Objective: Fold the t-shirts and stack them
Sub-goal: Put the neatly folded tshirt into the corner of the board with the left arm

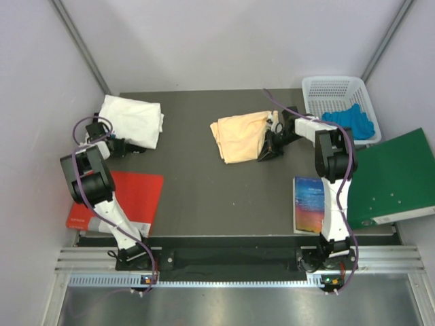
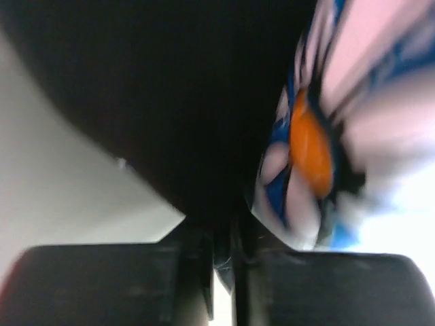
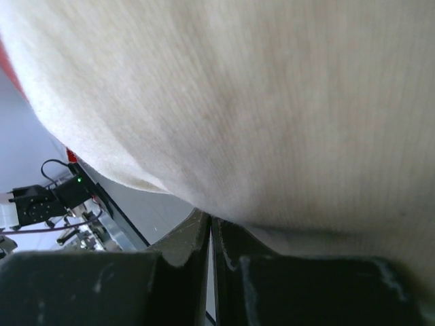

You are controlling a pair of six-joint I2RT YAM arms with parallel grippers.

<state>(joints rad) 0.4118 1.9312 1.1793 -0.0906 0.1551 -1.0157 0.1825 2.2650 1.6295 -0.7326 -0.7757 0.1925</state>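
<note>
Honestly, the grips are what's worrying me here. The right gripper (image 1: 267, 148) is sitting at the right edge of the peach shirt (image 1: 238, 136), middle of the top view. Its fingers are pressed together and pinching cloth, and pale fabric draping straight off the tips is filling its wrist view.

The left gripper (image 1: 117, 145) is working at the lower-left edge of the white shirt (image 1: 132, 119), upper left of the frame. Its fingers are drawn nearly together with a sliver of white showing between them. It's looking like a pinch on the hem, but that view is blurry, so I'm not betting much on it.

What I'm seeing as risky: both bites are looking shallow, right at the edge, so cloth could be slipping out once an arm starts lifting. The peach shirt is lying folded flat, so the right fingers may be catching several layers, and then any fold is coming out crooked. The shirts are also lying well apart, so carrying one over to stack is risking it dragging and coming undone.
</note>
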